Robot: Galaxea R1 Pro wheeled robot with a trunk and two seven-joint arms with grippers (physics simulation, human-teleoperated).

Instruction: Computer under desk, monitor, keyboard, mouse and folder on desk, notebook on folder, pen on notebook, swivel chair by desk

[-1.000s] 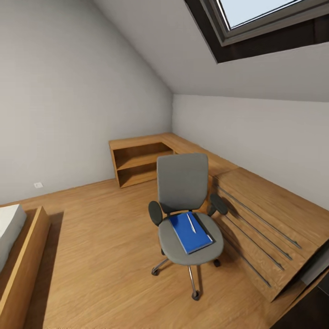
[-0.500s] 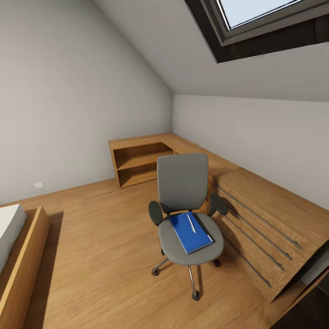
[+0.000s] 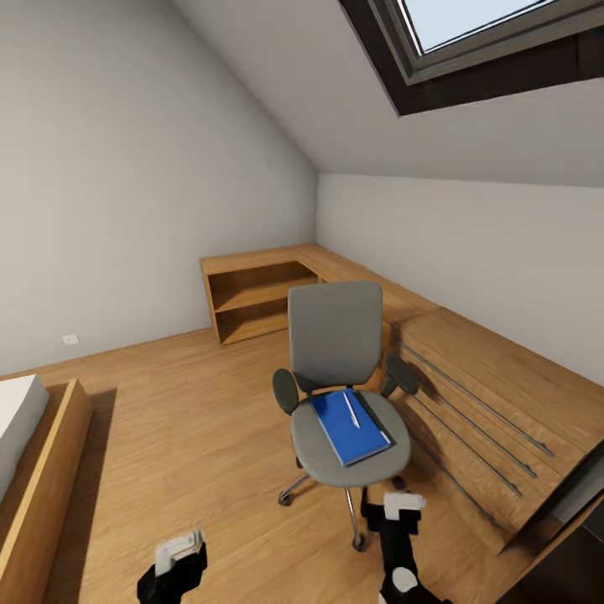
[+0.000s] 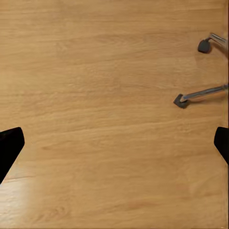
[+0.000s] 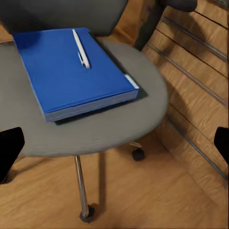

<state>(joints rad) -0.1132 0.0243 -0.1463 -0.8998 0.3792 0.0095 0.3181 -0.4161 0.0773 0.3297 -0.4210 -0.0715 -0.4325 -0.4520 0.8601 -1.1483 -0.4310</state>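
The folder-moving step seems just starting. The blue folder (image 3: 351, 427) lies on the swivel chair (image 3: 340, 394) seat, a pen (image 5: 80, 48) resting on it. Both hands, left (image 3: 179, 549) and right (image 3: 403, 503), hang at 6 o'clock, fingers spread and empty. Next, the right hand likely reaches forward to the folder's edge. No writing is legible.

No text, label or number can be read anywhere.

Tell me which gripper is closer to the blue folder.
Right. The right gripper sits just below the folder on the chair; the left gripper hangs over bare floor farther off.
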